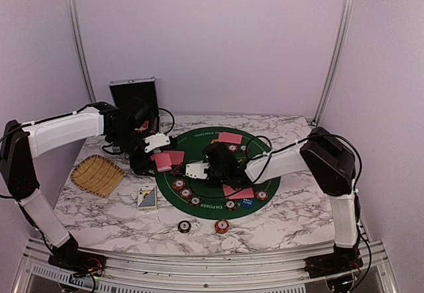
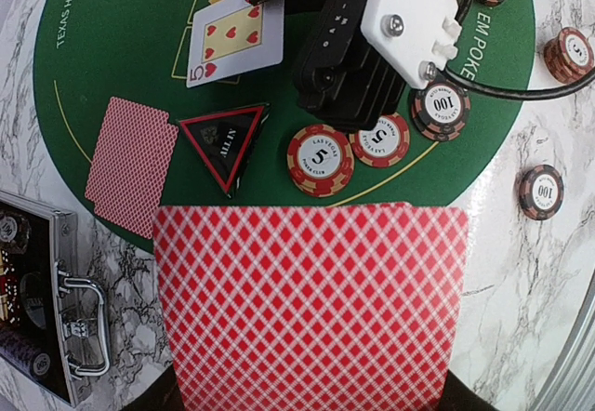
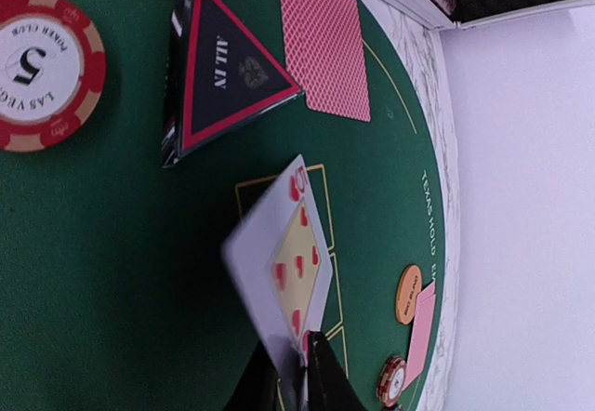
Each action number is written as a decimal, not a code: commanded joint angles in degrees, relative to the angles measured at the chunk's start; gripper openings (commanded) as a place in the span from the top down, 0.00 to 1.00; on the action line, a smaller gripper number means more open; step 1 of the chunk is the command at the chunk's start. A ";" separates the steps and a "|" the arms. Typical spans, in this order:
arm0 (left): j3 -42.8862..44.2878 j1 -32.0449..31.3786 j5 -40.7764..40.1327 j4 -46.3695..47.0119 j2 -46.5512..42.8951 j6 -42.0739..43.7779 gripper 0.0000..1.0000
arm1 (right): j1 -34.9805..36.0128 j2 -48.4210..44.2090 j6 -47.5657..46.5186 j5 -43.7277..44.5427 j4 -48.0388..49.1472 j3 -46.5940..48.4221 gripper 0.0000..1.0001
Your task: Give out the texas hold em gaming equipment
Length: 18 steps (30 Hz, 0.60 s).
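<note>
right gripper [image 3: 299, 376] pinches five of hearts [image 3: 284, 262] by near end, card running straight ahead | left gripper [image 2: 307, 402] clamps deck of red-backed cards [image 2: 311, 299]

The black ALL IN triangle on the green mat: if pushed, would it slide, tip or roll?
Probably slide, not roll: the ALL IN triangle lies flat with straight edges. Its thick side wall suggests it is stiff. The felt-like green mat may slow it.

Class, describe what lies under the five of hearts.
Under the five of hearts, pinched by the right claw: green mat with yellow card outlines. The patch directly beneath is hidden.
</note>
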 commanded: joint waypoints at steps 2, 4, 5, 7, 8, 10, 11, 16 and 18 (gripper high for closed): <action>1.39 0.32 0.39 -1.35 -1.82 0.17 1.00 | 0.39 -0.15 3.80 -2.97 -3.81 2.93 0.82; 1.36 0.32 0.42 -1.35 -1.91 0.26 1.00 | 0.40 -0.38 3.97 -3.30 -4.47 2.91 0.79; 1.36 0.32 0.39 -1.35 -1.91 0.26 1.00 | 0.40 -0.58 4.00 -3.49 -4.69 2.92 0.77; 1.37 0.32 0.47 -1.43 -1.99 0.26 1.00 | 0.42 -0.77 4.14 -3.47 -4.97 2.70 0.71; 1.41 0.32 0.58 -1.44 -1.99 0.26 1.00 | 0.40 -0.83 4.46 -3.51 -5.39 2.84 0.69; 1.37 0.32 0.62 -1.44 -1.99 0.27 1.00 | 0.30 -1.19 5.20 -4.20 -6.31 3.21 0.66; 1.36 0.32 0.62 -1.42 -1.94 0.27 1.00 | 0.27 -1.41 5.49 -4.37 -6.64 3.24 0.64; 1.43 0.32 0.82 -1.53 -1.83 0.26 1.00 | -0.16 -2.46 9.22 -7.56 -10.21 4.67 0.58; 1.43 0.32 0.92 -1.48 -1.82 0.26 1.00 | -0.30 -2.91 10.82 -9.54 -12.43 5.41 0.57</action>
